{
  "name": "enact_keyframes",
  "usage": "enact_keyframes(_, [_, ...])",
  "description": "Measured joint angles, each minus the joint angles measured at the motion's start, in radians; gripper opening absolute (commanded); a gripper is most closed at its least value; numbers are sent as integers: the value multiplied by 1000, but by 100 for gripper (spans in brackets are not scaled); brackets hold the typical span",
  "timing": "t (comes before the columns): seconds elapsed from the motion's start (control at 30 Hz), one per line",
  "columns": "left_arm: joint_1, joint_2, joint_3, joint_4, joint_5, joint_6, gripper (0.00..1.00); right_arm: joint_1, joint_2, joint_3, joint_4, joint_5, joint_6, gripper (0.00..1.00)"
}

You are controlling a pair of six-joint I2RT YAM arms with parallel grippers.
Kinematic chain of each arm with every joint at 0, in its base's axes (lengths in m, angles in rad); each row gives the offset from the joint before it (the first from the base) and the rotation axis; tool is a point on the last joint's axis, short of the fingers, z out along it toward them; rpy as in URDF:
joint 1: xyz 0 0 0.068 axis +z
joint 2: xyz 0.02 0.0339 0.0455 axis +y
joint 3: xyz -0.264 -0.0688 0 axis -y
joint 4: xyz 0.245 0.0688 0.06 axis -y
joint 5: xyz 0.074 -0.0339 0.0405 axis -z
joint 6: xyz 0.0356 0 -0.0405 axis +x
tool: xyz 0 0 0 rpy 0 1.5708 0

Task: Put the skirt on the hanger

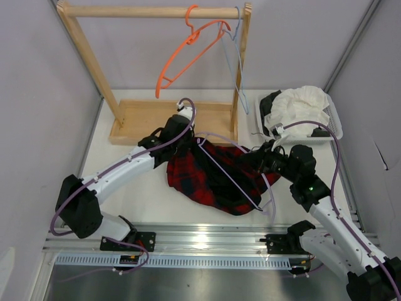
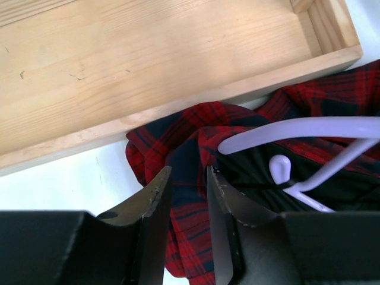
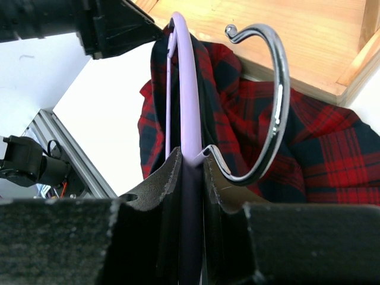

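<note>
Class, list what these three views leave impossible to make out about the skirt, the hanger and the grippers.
Left wrist view: whether the left gripper pinches the skirt or only stands over it; nothing shows depth.
Left wrist view: the hanger, its far end cut off by the right edge.
Right wrist view: the rest of the hanger's frame, hidden behind the right gripper shut on it.

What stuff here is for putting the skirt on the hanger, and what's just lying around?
For the job:
- plaid skirt
- lavender hanger, pinched in the right gripper

Just lying about:
- orange hanger
- pale blue hanger
- wooden rack
- white garment in its basket
</note>
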Motion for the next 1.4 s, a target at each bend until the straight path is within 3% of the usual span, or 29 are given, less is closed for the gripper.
enact_keyframes(0.3, [1,27,41,-3,-19,-15,36,0,-13,23,5,-9,-3,0])
enact_keyframes(0.5, [2,-74,56,-60,16,-10,41,0,5,94,1,-37,-28,0])
enact_keyframes(0.9, [2,-430,100,-145,232,24,48,2,75,268,-45,-157,-94,0])
enact_keyframes(1.13, [2,-435,212,-138,383,58,49,50,152,439,-153,-212,-159,0])
enact_keyframes(1.4, [2,-388,279,-142,525,97,51,220,275,684,-334,-185,-280,0])
